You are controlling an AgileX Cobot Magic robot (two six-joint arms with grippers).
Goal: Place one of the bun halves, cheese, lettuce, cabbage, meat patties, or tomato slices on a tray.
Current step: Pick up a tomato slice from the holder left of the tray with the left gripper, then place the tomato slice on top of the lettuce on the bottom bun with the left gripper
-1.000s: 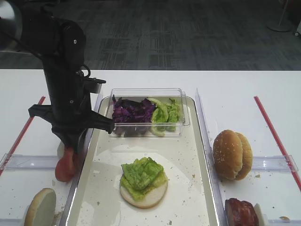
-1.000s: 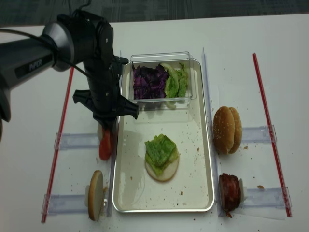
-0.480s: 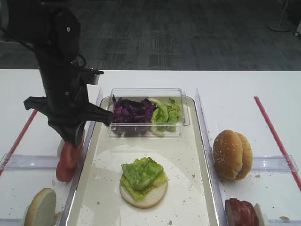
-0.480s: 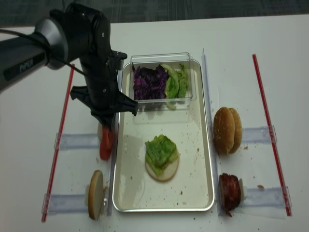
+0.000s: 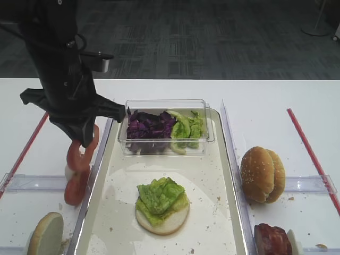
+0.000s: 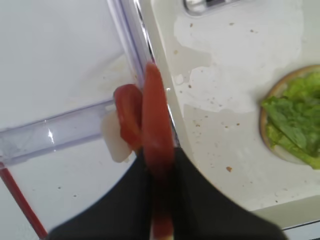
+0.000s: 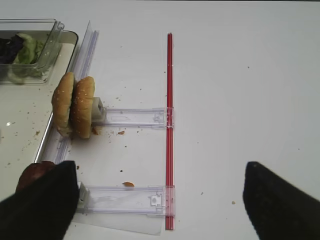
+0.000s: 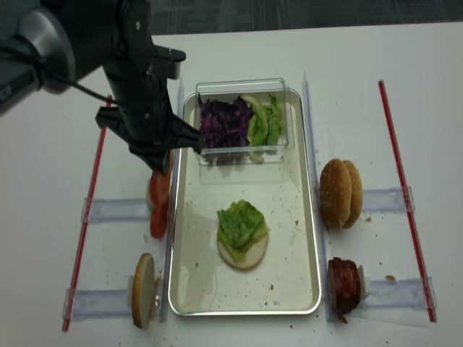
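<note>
The white surface (image 5: 276, 101) is carrying everything, with red strips lying along its left and right sides. The tray (image 5: 232, 175) is sitting in the middle of it, and a clear plastic tub (image 5: 166, 105) is resting at the tray's far end, holding the purple cabbage (image 5: 149, 126) on the left and green lettuce (image 5: 187, 127) on the right. Near the tray's front, a bun half (image 5: 169, 222) is lying cut face up with more lettuce on top. The left arm is hanging over the tray's left rim, blocking part of it, and the left tool (image 5: 81, 142) is pinching a tomato slice (image 5: 78, 154) by its upper edge, lifted clear. Another tomato slice (image 5: 74, 188) is standing on edge just below, in a clear holder outside the rim. Two bun halves (image 5: 261, 174) are standing on edge right of the tray, a meat patty (image 5: 272, 240) nearer. The right tool (image 7: 160, 200) is showing its dark fingers (image 7: 40, 207) spread wide, holding nothing
</note>
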